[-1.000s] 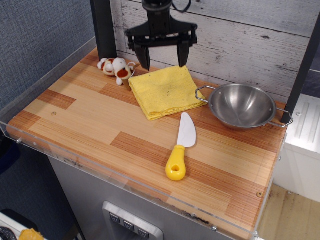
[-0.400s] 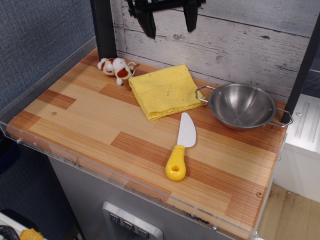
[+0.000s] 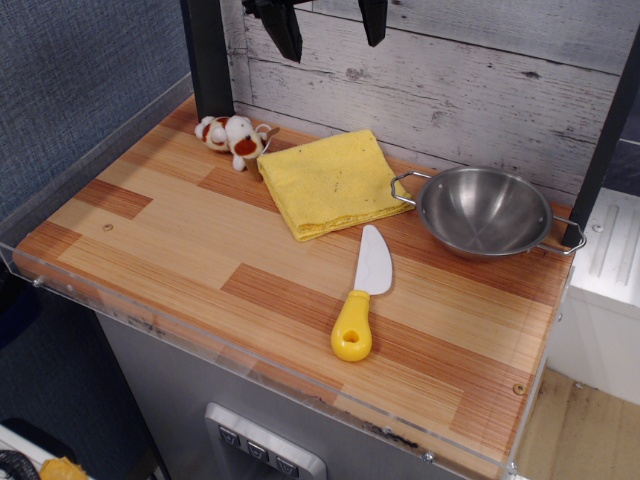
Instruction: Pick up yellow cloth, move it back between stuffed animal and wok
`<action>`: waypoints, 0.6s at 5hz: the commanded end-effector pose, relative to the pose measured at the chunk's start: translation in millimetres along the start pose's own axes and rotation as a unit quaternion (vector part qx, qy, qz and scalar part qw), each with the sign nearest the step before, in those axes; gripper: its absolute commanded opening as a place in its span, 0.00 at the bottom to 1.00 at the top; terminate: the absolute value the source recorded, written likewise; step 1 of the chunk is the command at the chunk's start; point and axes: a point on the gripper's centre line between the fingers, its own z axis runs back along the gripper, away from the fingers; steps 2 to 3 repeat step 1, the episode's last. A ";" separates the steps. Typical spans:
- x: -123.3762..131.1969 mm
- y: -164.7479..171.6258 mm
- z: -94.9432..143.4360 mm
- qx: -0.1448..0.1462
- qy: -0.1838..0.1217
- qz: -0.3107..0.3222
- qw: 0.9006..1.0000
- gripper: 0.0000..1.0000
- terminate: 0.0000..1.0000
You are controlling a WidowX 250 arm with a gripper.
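End effector [image 3: 329, 28] risen, yellow cloth [image 3: 330, 182] below

View: a single camera, set high before the worktop [image 3: 180, 240], angled down toward the plank wall [image 3: 480, 90].
Range: whole worktop framed; tool [image 3: 329, 25] cropped at top.

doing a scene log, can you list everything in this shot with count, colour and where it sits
yellow cloth: 1, yellow, folded, back middle of the counter, between toy and pan
stuffed animal: 1, white with reddish-brown patches, back left, beside the cloth's left corner
wok: 1, shiny steel, two wire handles, back right, empty
knife: 1, white blade, yellow handle, in front of the cloth
counter: 1, striped wood with clear edging
plank wall: 1, whitewashed grey, behind the counter
gripper: 1, black, open, high above the cloth, holding nothing
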 end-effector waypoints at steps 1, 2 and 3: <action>3.4 1.8 22.7 -0.009 -0.028 0.001 1.000 1.00 1.00; 3.4 1.8 22.7 -0.009 -0.028 0.001 1.000 1.00 1.00; 3.4 1.8 22.7 -0.009 -0.028 0.001 1.000 1.00 1.00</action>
